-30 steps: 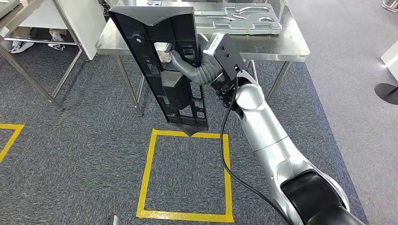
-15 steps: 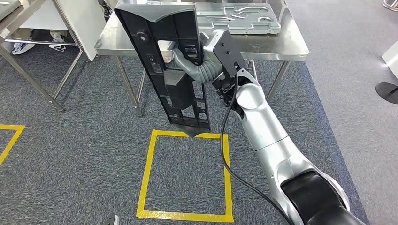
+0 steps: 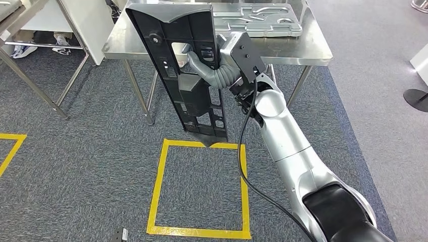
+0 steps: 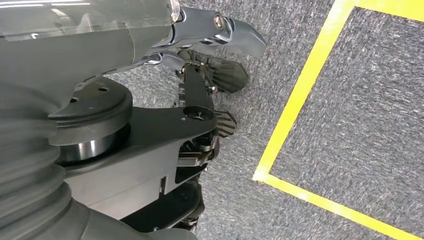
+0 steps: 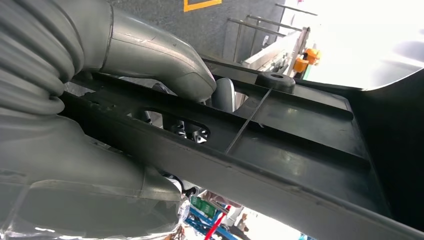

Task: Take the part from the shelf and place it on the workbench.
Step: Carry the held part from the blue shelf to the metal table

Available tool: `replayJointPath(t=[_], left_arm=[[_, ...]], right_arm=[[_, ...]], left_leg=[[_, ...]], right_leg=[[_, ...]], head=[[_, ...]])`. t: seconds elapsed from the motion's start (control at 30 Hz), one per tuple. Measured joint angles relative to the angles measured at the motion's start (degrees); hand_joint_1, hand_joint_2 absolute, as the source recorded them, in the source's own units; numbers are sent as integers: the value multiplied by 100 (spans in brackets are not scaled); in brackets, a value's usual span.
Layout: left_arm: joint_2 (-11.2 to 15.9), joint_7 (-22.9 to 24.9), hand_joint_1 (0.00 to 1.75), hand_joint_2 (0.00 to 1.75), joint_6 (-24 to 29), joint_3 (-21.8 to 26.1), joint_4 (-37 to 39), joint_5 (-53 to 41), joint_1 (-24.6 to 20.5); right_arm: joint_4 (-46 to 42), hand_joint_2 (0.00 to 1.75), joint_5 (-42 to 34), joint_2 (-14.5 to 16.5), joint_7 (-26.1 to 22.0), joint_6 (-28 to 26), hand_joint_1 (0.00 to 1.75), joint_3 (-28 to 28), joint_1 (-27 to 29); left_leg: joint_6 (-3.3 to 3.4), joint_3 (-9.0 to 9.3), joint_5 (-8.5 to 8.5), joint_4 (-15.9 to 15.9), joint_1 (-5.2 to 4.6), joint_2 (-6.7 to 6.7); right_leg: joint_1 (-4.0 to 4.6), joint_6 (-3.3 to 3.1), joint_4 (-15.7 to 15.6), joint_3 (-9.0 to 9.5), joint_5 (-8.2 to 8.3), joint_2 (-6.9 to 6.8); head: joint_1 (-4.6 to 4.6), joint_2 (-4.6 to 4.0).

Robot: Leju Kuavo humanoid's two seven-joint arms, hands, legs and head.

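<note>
One long ribbed black plastic part (image 3: pixel 189 75) (upright), gripped by right robot hand (image 3: pixel 204 65)

This is looking like a factory or workshop floor set up for robot handling trials, with grey industrial carpet (image 3: pixel 81 166) running underfoot and yellow tape (image 3: pixel 199 186) marking out a square standing spot. A stainless steel workbench (image 3: pixel 298 50) on thin metal legs is standing ahead, carrying a pressed sheet-metal panel (image 3: pixel 257 17) (the sort stamped for vehicle bodies), and another metal-framed table (image 3: pixel 30 80) is sitting to the left. A long black moulded plastic part (image 3: pixel 189 75) with ribs and cut-outs is adding to the manufacturing feel.
</note>
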Motion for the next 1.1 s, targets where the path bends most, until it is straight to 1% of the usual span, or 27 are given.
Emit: replayJointPath(t=[0.13, 0.3, 0.83, 1.0, 1.07, 1.1], left_arm=[[-2, 11, 0, 175, 5, 0, 0, 25, -1], [-2, 43, 0, 175, 14, 2, 0, 34, 0], [-2, 46, 0, 175, 15, 0, 0, 31, 2], [0, 38, 0, 175, 17, -3, 0, 26, 2], [-3, 34, 0, 175, 19, -7, 0, 25, 2], [-5, 32, 0, 175, 19, -10, 0, 22, 1]], right_arm=[[0, 175, 8, -2, -5, 3, 175, -7, -3], [1, 175, 11, -2, -6, 10, 175, -7, -4], [0, 175, 14, -2, -6, 17, 175, -7, -4], [0, 175, 32, -2, 0, 17, 175, -5, -2], [-4, 175, 42, -3, 2, 16, 175, -5, -4], [-8, 175, 46, -6, 3, 15, 175, -6, -8]], left_leg=[[-2, 4, 21, -31, 15, 0], [3, -2, 23, -27, 10, 0], [-5, -2, 27, -28, 21, 1], [24, -17, 14, 5, -13, -2], [58, 7, 38, -43, 7, 11], [84, 26, 58, -82, 23, 25]], right_leg=[[11, -43, -2, -2, 1, -3], [9, -22, -9, -2, 8, -5], [21, -21, 0, -14, 8, -5], [-11, 18, -16, -10, 24, -4], [-9, 41, -11, -5, 14, -7], [-6, 49, 63, -35, -47, -23]], head=[[3, 0], [3, -1], [2, -1], [1, -1], [0, 0], [5, 0]])
